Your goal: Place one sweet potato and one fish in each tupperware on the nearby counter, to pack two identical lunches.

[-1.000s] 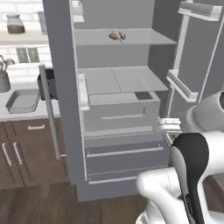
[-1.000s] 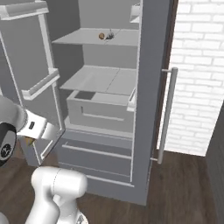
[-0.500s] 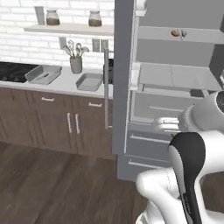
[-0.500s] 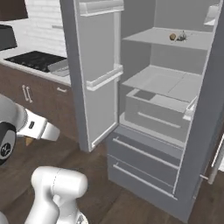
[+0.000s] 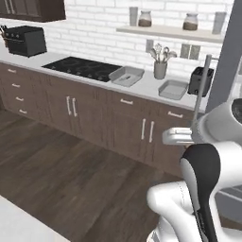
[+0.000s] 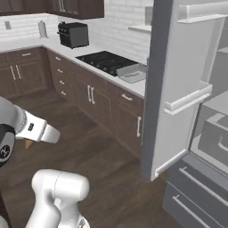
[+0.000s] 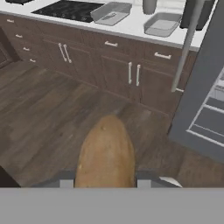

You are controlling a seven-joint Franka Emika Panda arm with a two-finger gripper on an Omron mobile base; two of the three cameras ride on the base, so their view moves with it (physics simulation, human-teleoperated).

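Sweet potato (image 7: 106, 153) sits clamped between the gripper (image 7: 104, 183) fingers, jaws partly closed on it, above the wood floor; counter (image 5: 144, 86) carries, left to right, cooktop (image 5: 82, 67), first tupperware (image 5: 126, 76), utensil cup (image 5: 160, 70), second tupperware (image 5: 173, 89) at its front edge, black toaster (image 5: 200, 81).

2 tupperware (image 5: 126, 76) (image 5: 173, 89), 1 sweet potato (image 7: 106, 154), 1 toaster (image 5: 200, 81), 2 jars (image 5: 145, 18) (image 5: 190, 21).

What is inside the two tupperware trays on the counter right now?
The left tupperware and the right tupperware on the counter both show bare grey floors: no fish, no sweet potato. Their near inner walls are hidden by the rims. One sweet potato sits in the gripper.
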